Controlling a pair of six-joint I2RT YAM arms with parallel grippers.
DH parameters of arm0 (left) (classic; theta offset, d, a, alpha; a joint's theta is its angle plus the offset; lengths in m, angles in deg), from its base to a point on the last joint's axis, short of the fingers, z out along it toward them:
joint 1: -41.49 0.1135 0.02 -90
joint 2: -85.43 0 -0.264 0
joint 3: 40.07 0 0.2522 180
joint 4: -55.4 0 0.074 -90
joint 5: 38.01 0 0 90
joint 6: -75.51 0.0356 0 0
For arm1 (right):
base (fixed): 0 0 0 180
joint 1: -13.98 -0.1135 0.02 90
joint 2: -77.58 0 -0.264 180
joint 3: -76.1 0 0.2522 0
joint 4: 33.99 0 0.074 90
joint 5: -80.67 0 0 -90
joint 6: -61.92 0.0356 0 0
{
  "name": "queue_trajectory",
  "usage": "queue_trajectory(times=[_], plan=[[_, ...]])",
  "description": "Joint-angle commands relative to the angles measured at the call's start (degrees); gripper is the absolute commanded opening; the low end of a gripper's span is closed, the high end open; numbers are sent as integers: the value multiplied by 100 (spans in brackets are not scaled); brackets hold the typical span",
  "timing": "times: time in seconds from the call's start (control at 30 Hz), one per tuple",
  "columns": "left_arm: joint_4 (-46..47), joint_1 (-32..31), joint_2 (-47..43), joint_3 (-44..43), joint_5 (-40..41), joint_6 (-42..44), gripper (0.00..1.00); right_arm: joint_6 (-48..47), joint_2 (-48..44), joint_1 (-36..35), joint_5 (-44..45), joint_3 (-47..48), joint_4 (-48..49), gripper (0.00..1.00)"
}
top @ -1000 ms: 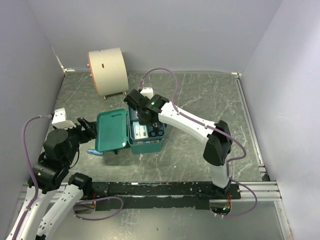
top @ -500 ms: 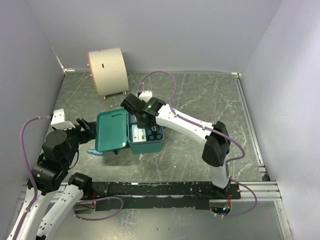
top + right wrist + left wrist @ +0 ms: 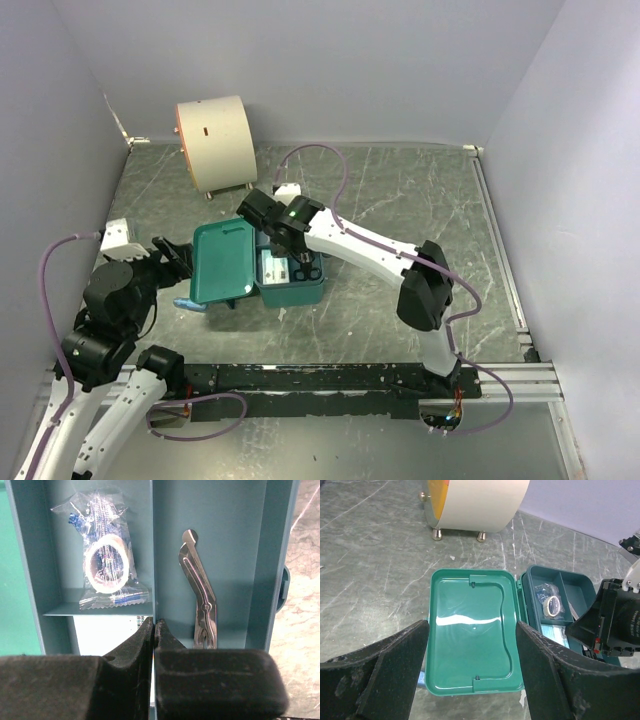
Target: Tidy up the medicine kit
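Sliding right claw (image 3: 154,625): pinched fully shut, empty, crept toward 8 o'clock over the last second, now parked above the box divider.
Left claw (image 3: 471,635): gaping wide, holding nothing, aimed at the lid (image 3: 470,605).
Medicine kit (image 3: 295,293): mid-surface, open, lid flopped toward 9 o'clock.
Inside: tape packet (image 3: 106,562) in one bay, scissors (image 3: 200,600) next door.
Meaning: probably lining up to poke at the contents, not closing up yet.

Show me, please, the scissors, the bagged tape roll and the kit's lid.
Scissors (image 3: 197,580), right wrist view, blade.
Bagged tape roll (image 3: 106,565), right wrist view, bag's middle.
Kit's lid (image 3: 470,630), left wrist view, inner face.
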Motion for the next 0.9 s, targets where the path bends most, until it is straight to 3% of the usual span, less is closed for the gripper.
queue_trajectory(times=[0.0, 0.87], plan=[[46, -23, -145, 33, 116, 13, 81, 9, 179, -27, 318, 296, 18, 0], [68, -23, -94, 41, 101, 25, 82, -13, 348, 21, 392, 279, -155, 0]])
